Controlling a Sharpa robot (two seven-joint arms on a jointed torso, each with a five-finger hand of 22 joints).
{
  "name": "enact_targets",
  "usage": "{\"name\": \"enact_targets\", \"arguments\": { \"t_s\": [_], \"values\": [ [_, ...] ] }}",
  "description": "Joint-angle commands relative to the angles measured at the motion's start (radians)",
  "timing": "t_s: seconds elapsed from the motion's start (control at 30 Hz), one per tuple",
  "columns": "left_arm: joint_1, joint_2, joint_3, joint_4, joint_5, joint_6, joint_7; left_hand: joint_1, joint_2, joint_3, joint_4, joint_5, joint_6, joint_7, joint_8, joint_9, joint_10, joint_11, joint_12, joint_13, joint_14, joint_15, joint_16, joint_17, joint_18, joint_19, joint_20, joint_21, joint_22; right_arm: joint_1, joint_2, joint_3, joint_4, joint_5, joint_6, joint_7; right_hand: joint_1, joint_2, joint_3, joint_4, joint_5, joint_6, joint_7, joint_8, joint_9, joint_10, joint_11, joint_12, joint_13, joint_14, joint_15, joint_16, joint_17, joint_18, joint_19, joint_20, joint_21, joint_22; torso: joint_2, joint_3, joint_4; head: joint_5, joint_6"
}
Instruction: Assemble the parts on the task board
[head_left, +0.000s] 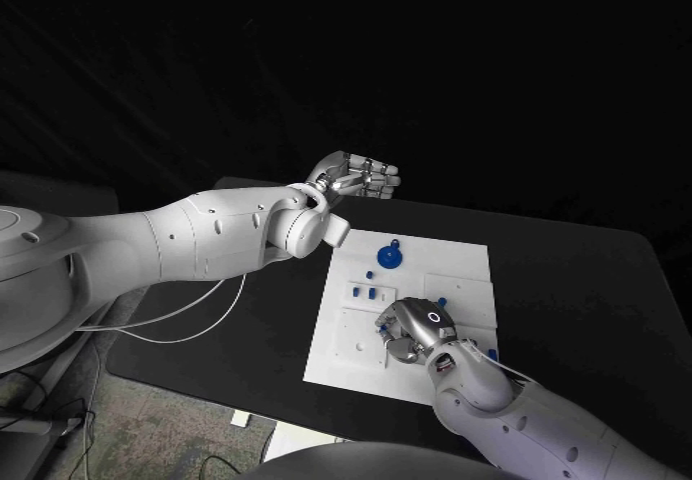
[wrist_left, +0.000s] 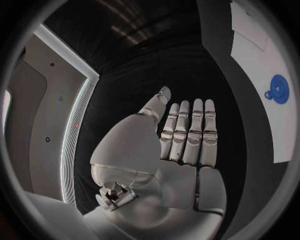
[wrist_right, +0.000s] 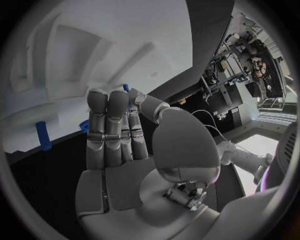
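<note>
Hovering beyond the task board (head_left: 454, 262), left hand (head_left: 361, 178) empty, fingers straight; right hand (head_left: 414, 332) pinching a part (wrist_right: 132, 98).

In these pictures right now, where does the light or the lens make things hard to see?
Head view: the black table merges into the dark surroundings, while the white board stands out brightly. Left wrist view: the lens bends the board's edge, and the left hand is evenly lit. Right wrist view: the right hand hides a small part of the board.

The board (head_left: 433, 262) lies mid-table (head_left: 577, 260), the left hand (head_left: 361, 178) beyond its far edge, the right hand (head_left: 415, 330) over its near part among parts (head_left: 387, 257).
</note>
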Motion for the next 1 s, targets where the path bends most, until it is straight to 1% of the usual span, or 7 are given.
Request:
{"name": "enact_targets", "arguments": {
  "t_s": [0.03,0.23,0.37,0.47,1.0],
  "values": [
    [0.001,0.002,0.001,0.003,0.005,0.013,0.004,0.003,0.006,0.000,0.008,0.004,0.008,0.001,0.000,0.000,-0.003,-0.001,0.002,-0.001,-0.004,0.002,-0.004,-0.001,-0.005,0.009,0.001,0.006,-0.001,-0.001,0.004,-0.002,0.001,-0.002,0.010,0.008,-0.001,0.010,-0.002,-0.002,0.003,0.003,0.000,0.006,0.001,0.017,-0.011,0.003,0.001,-0.004,-0.002,0.005,-0.003,0.013,0.012,-0.003,-0.018,0.011,0.000,-0.0006,0.0005,0.001,-0.001],
    [0.001,0.001,0.001,0.002,0.005,0.013,0.004,0.004,0.006,0.000,0.008,0.004,0.007,0.001,0.000,0.000,-0.005,-0.001,0.002,-0.001,-0.007,0.003,-0.004,-0.001,-0.005,0.010,0.001,0.007,-0.003,-0.001,0.008,-0.003,0.001,0.000,0.001,0.007,-0.002,0.011,-0.001,-0.005,0.003,0.004,0.000,0.006,0.001,0.018,-0.011,0.003,0.001,-0.003,-0.003,0.005,-0.002,0.013,0.015,-0.003,-0.024,0.017,0.000,-0.0013,0.0003,0.001,-0.002],
    [0.001,0.002,0.001,0.003,0.005,0.013,0.004,0.004,0.006,0.000,0.008,0.004,0.007,0.001,0.000,0.000,-0.005,-0.001,0.002,-0.001,-0.007,0.003,-0.004,-0.001,-0.005,0.010,0.001,0.007,-0.003,-0.001,0.012,-0.004,0.000,-0.002,-0.008,0.004,-0.002,0.011,-0.001,-0.005,0.003,0.004,0.000,0.006,0.001,0.018,-0.011,0.003,0.001,-0.003,-0.003,0.005,-0.002,0.013,0.015,-0.003,-0.024,0.017,0.000,-0.0013,0.0002,0.001,-0.002],
    [0.001,0.002,0.001,0.003,0.005,0.013,0.003,0.004,0.006,0.000,0.008,0.004,0.007,0.001,0.000,0.000,-0.005,-0.001,0.002,-0.001,-0.007,0.003,-0.004,-0.001,-0.005,0.010,0.001,0.007,-0.003,-0.001,0.015,-0.004,-0.002,-0.006,-0.011,-0.001,-0.002,0.011,-0.001,-0.005,0.003,0.004,0.000,0.006,0.001,0.018,-0.011,0.003,0.001,-0.003,-0.003,0.005,-0.002,0.013,0.015,-0.003,-0.024,0.017,0.000,-0.0005,0.0003,0.003,-0.002],
    [0.001,-0.001,0.001,0.004,0.005,0.019,0.000,0.011,0.008,0.002,0.005,0.002,0.007,0.002,0.000,0.000,-0.009,0.000,0.002,-0.001,-0.010,0.003,-0.004,-0.001,-0.002,0.011,0.002,0.008,-0.006,-0.001,0.027,-0.004,-0.014,-0.011,-0.003,-0.022,-0.003,0.010,0.001,-0.007,0.003,0.004,0.000,0.006,0.000,0.018,-0.011,0.003,0.001,-0.004,-0.002,0.005,-0.002,0.013,0.019,-0.004,-0.034,0.030,0.000,-0.0003,0.0000,0.002,-0.002]
  ]
}}
